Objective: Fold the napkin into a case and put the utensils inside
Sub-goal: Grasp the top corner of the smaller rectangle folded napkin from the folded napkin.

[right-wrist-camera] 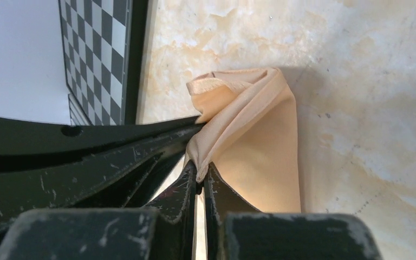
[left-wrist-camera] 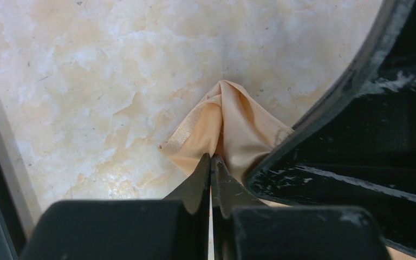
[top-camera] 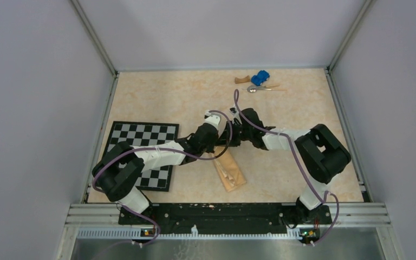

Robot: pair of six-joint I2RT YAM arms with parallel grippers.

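Left gripper [left-wrist-camera: 211,162] is pressed together on a raised fold of the peach napkin [left-wrist-camera: 233,122]; right gripper [right-wrist-camera: 197,172] pinches the same end beside it. The rest of the napkin lies folded narrow on the tabletop [top-camera: 292,114], just right of the checkerboard mat [top-camera: 141,135]. The utensils [top-camera: 261,89] lie well apart, near the far edge.

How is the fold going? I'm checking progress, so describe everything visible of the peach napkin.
The napkin is thin, soft peach-orange cloth with a stitched hem, folded into a narrow layered strip. It lies diagonally on the marbled table just beyond the arm bases, right of the checkerboard mat and apart from it. Its far end is bunched into creased folds, pinched by the shut left gripper and the shut right gripper.
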